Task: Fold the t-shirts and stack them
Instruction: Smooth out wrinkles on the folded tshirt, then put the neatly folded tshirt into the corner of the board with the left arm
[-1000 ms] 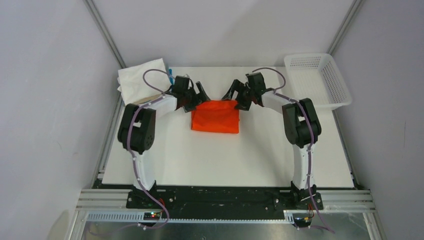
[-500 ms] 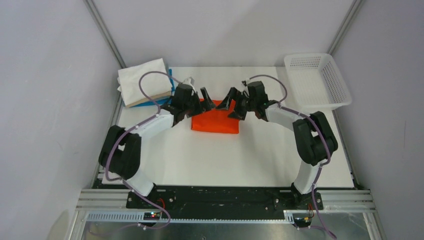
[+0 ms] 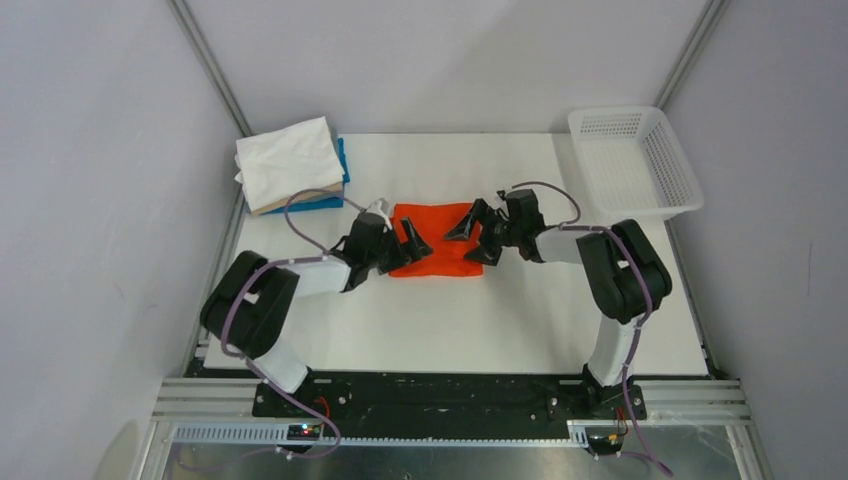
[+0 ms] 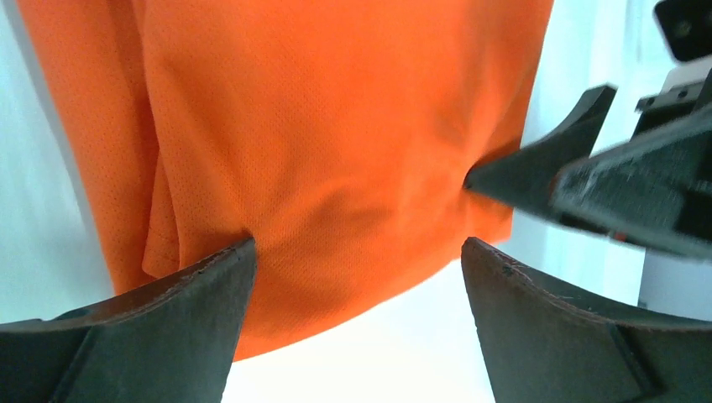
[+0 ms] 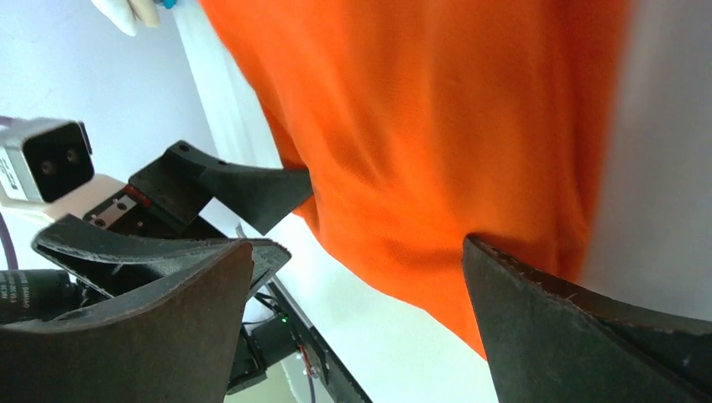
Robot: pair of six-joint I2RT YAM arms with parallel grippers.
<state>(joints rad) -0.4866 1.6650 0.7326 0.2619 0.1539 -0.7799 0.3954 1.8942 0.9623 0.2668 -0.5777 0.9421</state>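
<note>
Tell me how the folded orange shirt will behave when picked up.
Probably floppy: the orange t-shirt shows soft creases in thin mesh cloth, so its folds may sag open. Likely light; lying flat, it should not roll.

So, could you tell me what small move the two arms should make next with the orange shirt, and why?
Probably draw the right gripper away, still open, while the left one shifts the shirt toward the front left. The left gripper and right gripper stand open at opposite sides of the folded orange shirt, gripping nothing, and the pile sits at the far left corner.
</note>
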